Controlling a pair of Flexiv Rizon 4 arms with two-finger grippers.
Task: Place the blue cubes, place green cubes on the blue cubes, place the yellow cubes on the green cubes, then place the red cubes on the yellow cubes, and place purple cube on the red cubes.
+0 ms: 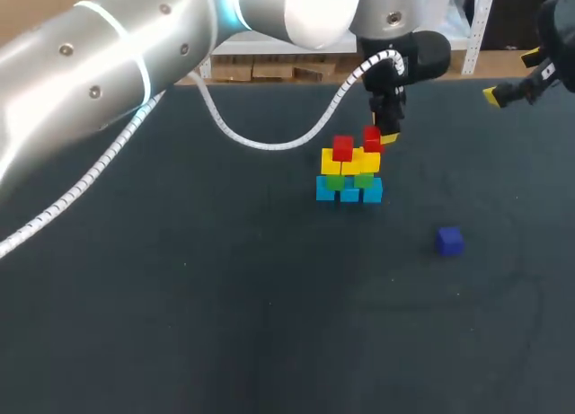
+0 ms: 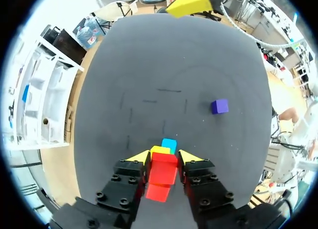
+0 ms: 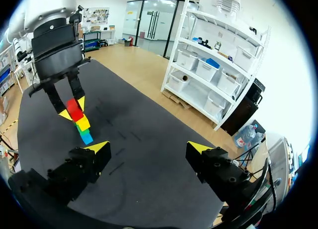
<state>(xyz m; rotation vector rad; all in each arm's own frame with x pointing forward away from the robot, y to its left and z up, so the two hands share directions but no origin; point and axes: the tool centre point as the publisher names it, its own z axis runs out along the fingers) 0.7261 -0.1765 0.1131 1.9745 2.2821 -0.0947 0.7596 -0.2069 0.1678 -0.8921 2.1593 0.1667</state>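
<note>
The left gripper [image 2: 164, 157] is clamped on a red cube [image 2: 163, 170], its yellow tips pressing the cube from both sides. It holds the cube at the top of the stack [image 1: 349, 173], beside the other red cube [image 1: 342, 148]; whether it rests on the yellow cubes [image 1: 363, 162] I cannot tell. The purple cube [image 1: 449, 241] lies alone on the table [image 1: 180, 297], well apart from the stack. The right gripper [image 3: 149, 148] hangs spread wide near the table's far edge.

Soft, even overhead light falls on the dark table [image 1: 180, 297], which looks dim and matte in the head view, with only a faint, soft-edged shadow by the cube stack [image 1: 349, 173]. The left arm [image 1: 135, 64] glares near-white along its shell. In the left wrist view the table reads paler grey and the red cube [image 2: 163, 169] is vividly lit.
</note>
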